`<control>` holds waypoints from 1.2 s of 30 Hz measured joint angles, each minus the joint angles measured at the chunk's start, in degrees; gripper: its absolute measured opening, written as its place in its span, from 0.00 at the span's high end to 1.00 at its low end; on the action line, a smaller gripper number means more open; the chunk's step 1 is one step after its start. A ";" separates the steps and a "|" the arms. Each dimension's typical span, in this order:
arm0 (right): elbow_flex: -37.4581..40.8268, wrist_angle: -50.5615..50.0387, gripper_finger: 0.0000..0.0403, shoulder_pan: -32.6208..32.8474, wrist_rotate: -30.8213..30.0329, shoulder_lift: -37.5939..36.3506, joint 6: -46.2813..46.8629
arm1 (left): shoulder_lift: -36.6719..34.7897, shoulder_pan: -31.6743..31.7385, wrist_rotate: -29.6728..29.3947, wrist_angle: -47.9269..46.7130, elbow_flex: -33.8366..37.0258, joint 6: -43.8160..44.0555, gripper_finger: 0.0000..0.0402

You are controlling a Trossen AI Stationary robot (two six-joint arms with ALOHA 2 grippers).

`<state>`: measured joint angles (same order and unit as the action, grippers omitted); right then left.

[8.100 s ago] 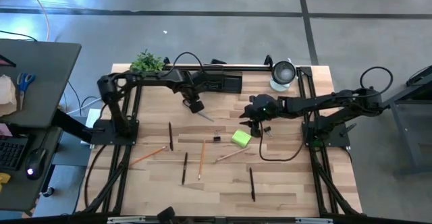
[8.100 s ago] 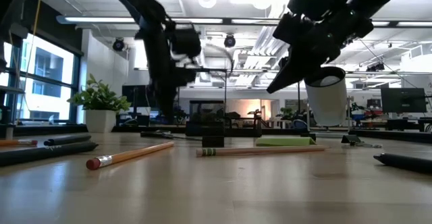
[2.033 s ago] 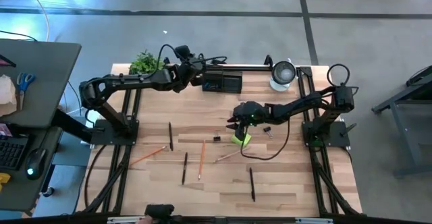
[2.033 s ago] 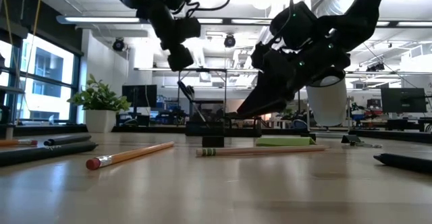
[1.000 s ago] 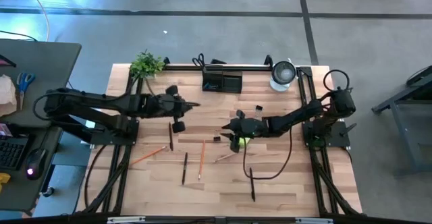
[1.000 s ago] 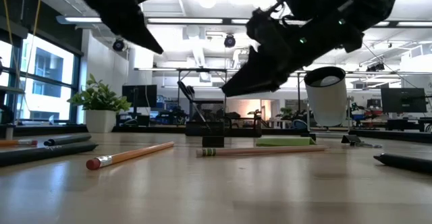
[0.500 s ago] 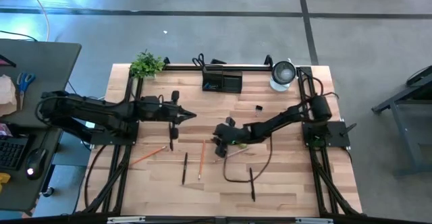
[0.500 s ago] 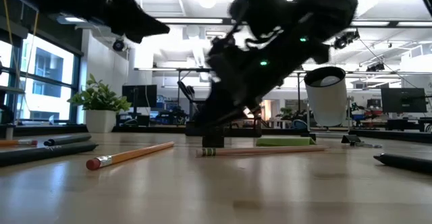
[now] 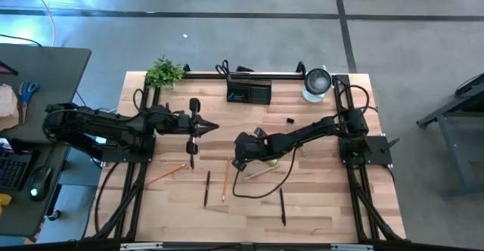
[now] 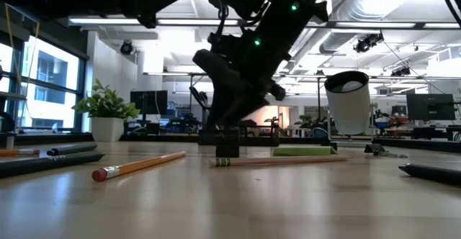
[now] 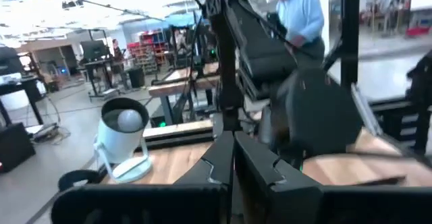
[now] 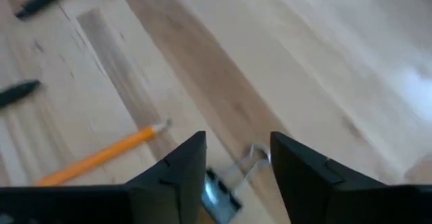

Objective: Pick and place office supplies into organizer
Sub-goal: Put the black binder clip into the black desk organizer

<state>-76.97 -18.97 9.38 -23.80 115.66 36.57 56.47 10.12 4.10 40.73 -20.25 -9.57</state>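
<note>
The right pincer (image 12: 233,160) hangs low over the desk (image 9: 318,198) with its fingers spread — a binder clip (image 12: 226,183) lies between them, not gripped, an orange pencil (image 12: 101,156) just beside it. The left pincer (image 9: 212,126) is pressed together, empty. The organizer (image 9: 249,92) sits well apart, at the desk's far edge.

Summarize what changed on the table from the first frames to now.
The right gripper left the sticky-note pad and swung toward the table's middle; it now hangs open over the binder clip. The left gripper, shut, came back from the organizer, where scissors now stand, to above a black pen. Pens, pencils, lamp and plant stayed.
</note>
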 joint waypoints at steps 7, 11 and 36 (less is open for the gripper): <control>0.07 -1.77 0.45 0.14 5.45 0.25 12.30 | -0.16 -0.03 4.98 -4.74 -0.02 3.10 0.99; 0.07 -1.60 0.43 1.35 4.10 0.68 19.80 | -0.12 -1.89 8.83 -6.98 1.85 4.48 0.99; -0.26 -2.49 0.42 1.26 -5.53 7.36 28.91 | -11.85 -5.28 10.78 -6.72 4.14 5.62 1.00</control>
<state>-77.23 -21.46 10.63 -29.33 123.02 65.47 44.62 4.84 14.88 34.00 -16.11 -3.95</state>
